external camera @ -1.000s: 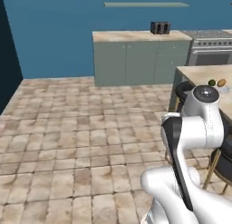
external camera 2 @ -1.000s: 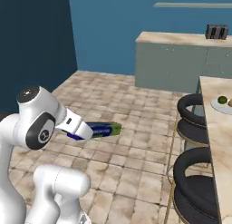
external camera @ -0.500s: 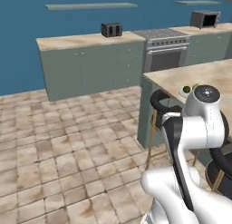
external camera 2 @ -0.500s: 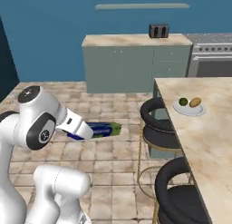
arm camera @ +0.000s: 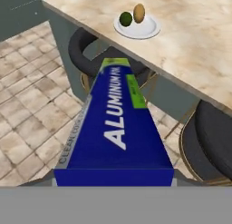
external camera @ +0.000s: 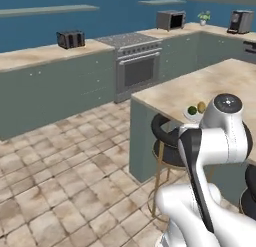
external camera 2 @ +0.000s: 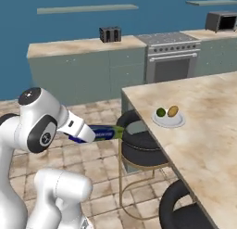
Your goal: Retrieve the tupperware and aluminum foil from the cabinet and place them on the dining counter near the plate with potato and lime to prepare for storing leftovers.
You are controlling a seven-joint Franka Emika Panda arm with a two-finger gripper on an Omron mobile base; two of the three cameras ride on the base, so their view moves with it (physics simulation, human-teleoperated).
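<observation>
Foil carton carried toward the plate on the island.

The long dark-blue aluminum foil carton (arm camera: pixel 117 128) with its yellow-green end lay lengthwise in the gripper (external camera 2: pixel 90 133), jaws closed on its near end. Its long axis ran up the hand view toward the white plate of potato and lime (arm camera: pixel 136 24) at upper centre, on the beige marble dining counter (arm camera: pixel 199 55). The arm was bent, left of centre in the right base view, over the tiled floor.

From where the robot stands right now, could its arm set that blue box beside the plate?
Probably yes: the aluminum foil already points toward the plate, and the dining counter beside it is bare.
</observation>
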